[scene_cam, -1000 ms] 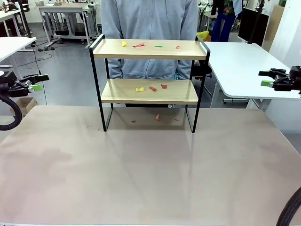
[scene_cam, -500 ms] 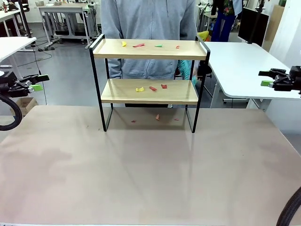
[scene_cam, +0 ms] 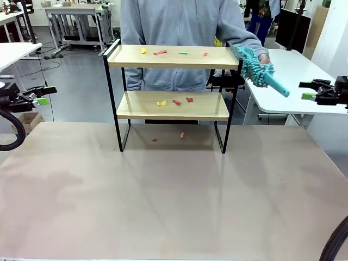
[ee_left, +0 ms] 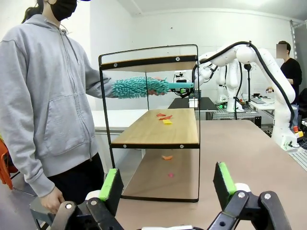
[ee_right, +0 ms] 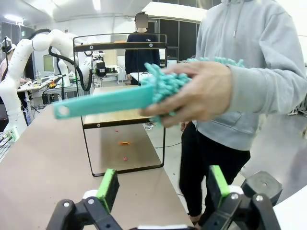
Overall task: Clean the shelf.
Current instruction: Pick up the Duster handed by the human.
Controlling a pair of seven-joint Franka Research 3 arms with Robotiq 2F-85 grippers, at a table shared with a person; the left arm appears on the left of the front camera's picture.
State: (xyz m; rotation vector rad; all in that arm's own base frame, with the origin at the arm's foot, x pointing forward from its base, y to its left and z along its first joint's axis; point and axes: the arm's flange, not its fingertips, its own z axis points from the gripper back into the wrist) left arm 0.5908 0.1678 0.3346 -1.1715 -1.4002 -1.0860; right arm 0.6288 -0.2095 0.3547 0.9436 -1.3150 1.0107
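Observation:
The shelf (scene_cam: 173, 57) stands at the table's far side, two light wooden boards in a black frame; it also shows as the shelf (ee_left: 158, 132) and the shelf (ee_right: 122, 117). Small red, yellow and green scraps (scene_cam: 160, 52) lie on both boards and on the table beneath. A person in a grey hoodie holds a teal fluffy duster (scene_cam: 258, 68) out to the shelf's right, handle toward my right gripper (scene_cam: 310, 89). That gripper (ee_right: 160, 189) is open and empty. My left gripper (scene_cam: 43, 95) hangs at the far left, open (ee_left: 165, 184) and empty.
The beige table (scene_cam: 174, 196) stretches bare in front of the shelf. White tables (scene_cam: 288, 76) stand to the right and far left. The person's free hand (ee_left: 50, 201) hangs by their side behind the shelf.
The person has brought the teal duster up from behind the shelf and out to the right, handle first. Both arms have stayed still.

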